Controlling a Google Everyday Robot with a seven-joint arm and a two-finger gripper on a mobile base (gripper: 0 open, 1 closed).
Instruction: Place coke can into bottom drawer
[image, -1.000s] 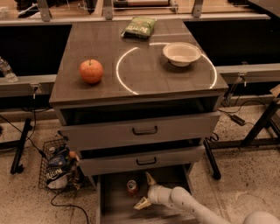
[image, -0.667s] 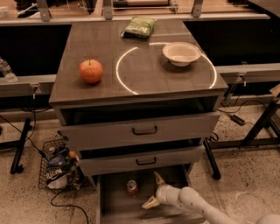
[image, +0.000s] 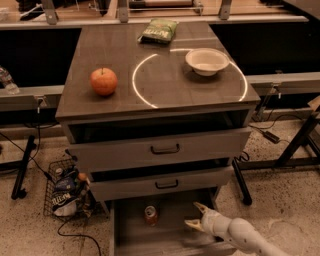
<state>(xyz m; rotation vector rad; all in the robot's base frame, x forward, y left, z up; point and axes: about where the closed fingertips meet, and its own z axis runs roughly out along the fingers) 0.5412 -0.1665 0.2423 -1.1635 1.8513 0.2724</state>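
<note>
The coke can (image: 151, 214) stands upright inside the open bottom drawer (image: 131, 231), a little left of its middle. It shows a red body and a silver top. My gripper (image: 197, 215) is at the right side of the drawer, about a can's width or two to the right of the can and apart from it. Its two pale fingers are spread open and hold nothing. The white arm runs off to the lower right.
The cabinet top carries a red-orange apple (image: 104, 81), a white bowl (image: 207, 61) and a green chip bag (image: 159, 30). The two upper drawers (image: 165, 149) stand partly pulled out. A wire basket of snack bags (image: 65, 192) sits on the floor at left. Black table legs (image: 296, 145) stand at right.
My gripper has drawn back to the right and upward, away from the can. The can stays standing in the drawer.
</note>
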